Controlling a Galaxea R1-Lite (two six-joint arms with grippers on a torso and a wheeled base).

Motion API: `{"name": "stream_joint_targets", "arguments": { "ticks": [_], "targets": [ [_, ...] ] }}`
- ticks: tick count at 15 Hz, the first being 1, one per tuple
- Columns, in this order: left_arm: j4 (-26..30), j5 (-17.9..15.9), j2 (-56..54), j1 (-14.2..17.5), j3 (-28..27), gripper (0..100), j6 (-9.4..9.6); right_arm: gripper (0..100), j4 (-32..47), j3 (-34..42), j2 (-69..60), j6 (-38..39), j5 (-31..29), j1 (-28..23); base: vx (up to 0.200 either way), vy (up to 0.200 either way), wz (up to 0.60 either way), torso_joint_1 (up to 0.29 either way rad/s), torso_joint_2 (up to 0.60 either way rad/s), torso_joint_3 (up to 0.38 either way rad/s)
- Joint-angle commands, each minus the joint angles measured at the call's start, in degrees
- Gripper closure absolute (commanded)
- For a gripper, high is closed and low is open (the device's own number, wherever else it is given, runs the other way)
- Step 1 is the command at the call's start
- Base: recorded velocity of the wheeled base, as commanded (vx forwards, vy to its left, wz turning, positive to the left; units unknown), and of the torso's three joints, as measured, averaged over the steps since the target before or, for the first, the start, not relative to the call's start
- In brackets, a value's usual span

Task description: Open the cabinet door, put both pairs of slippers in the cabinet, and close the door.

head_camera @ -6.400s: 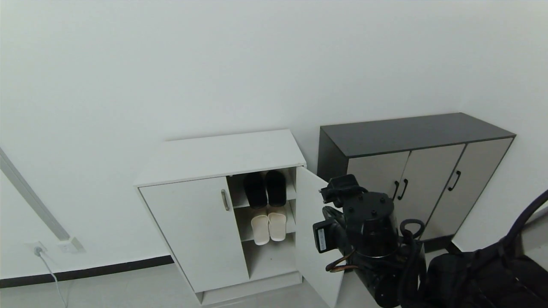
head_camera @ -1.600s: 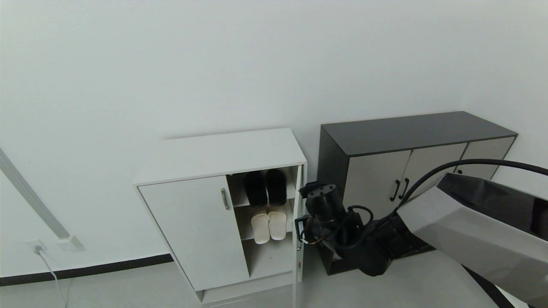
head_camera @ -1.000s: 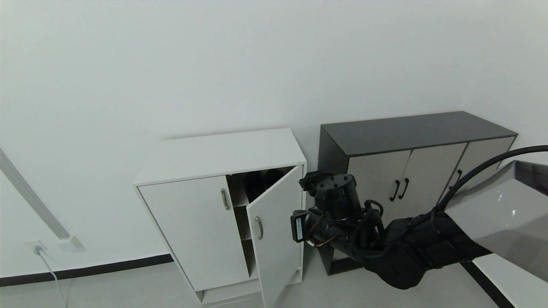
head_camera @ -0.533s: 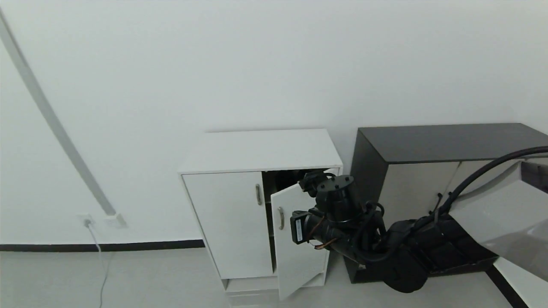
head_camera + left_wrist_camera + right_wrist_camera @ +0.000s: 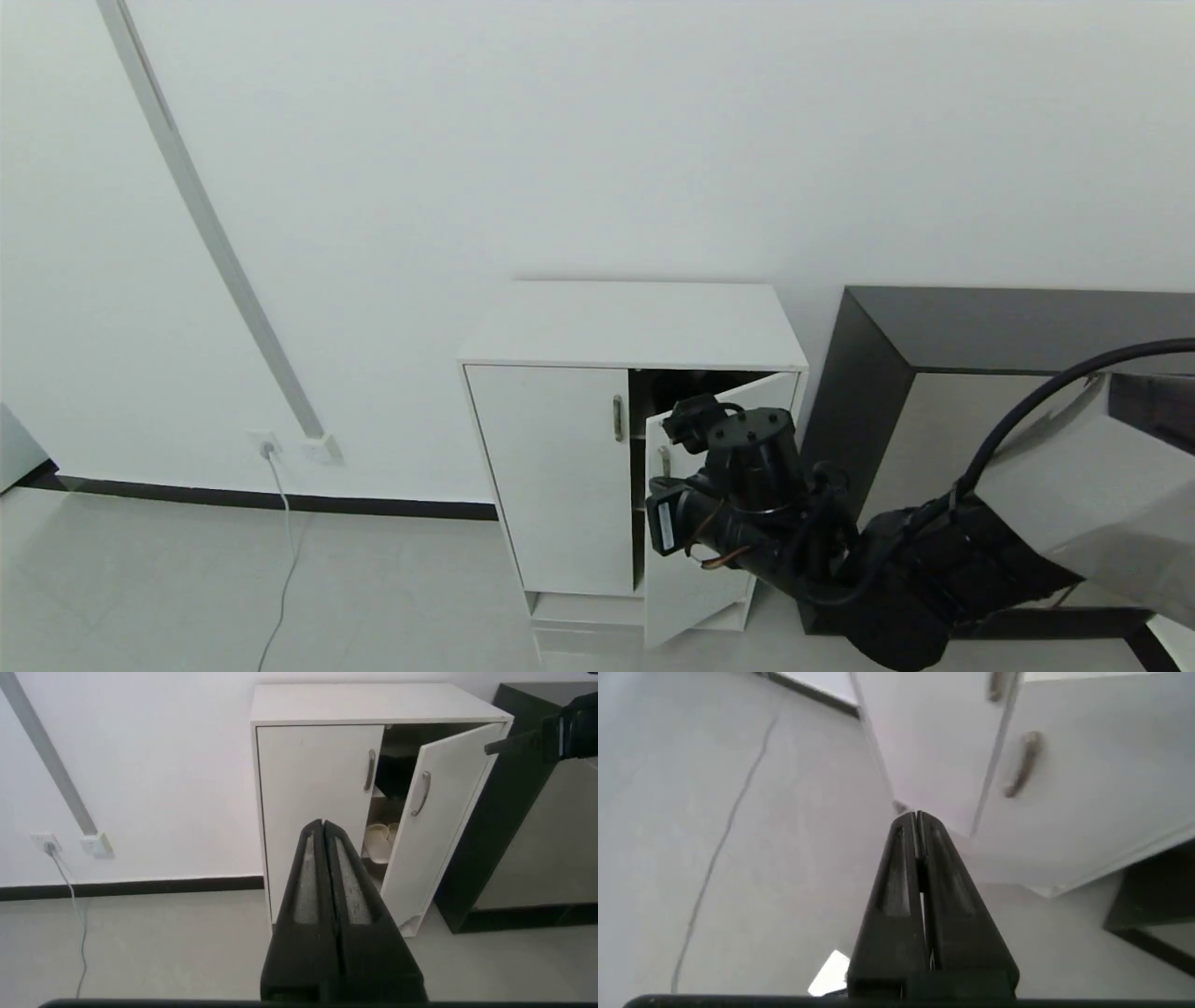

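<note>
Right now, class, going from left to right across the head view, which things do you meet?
In order: wall rail → shut door → ajar door → dark cabinet.

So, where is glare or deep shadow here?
Head view: the inside of the white cabinet is dark behind the half-open door; floor mirrors its base. Left wrist view: top shelf dark, pale slippers lit. Right wrist view: bright patch, perhaps glare, on the floor.

Black fingers point(image 5: 308, 891), black arm point(image 5: 775, 532), silver-grey shell point(image 5: 1092, 490)
</note>
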Motion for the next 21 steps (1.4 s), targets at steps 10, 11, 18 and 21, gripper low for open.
{"name": "stream_joint_targets", "arguments": {
  "ticks": [10,11,18,21],
  "targets": [
    [-0.01,-0.08,0.07,0.07,0.01,100,-0.01,100,-15.28,19.99,0.64,-1.48,-2.63,-0.39,0.16,0.0,0.0,0.001,0.0,0.003],
    [-0.01,0.01,0.07,-0.02,0.01,100,-0.01,100,-15.9,20.34,1.08,-1.48,-2.63,-0.48,0.2,0.0,0.0,-0.002,0.0,0.007],
    [-0.01,0.01,0.07,-0.02,0.01,100,0.08,100,-22.57,17.71,8.81,-1.48,-2.54,-2.33,0.0,0.0,0.0,0.0,0.0,0.0],
    [-0.01,0.01,0.07,0.07,0.01,100,0.08,100,-23.1,13.93,11.8,-1.48,-2.19,-4.26,0.0,0.0,0.0,0.0,0.0,0.0]
  ]
}}
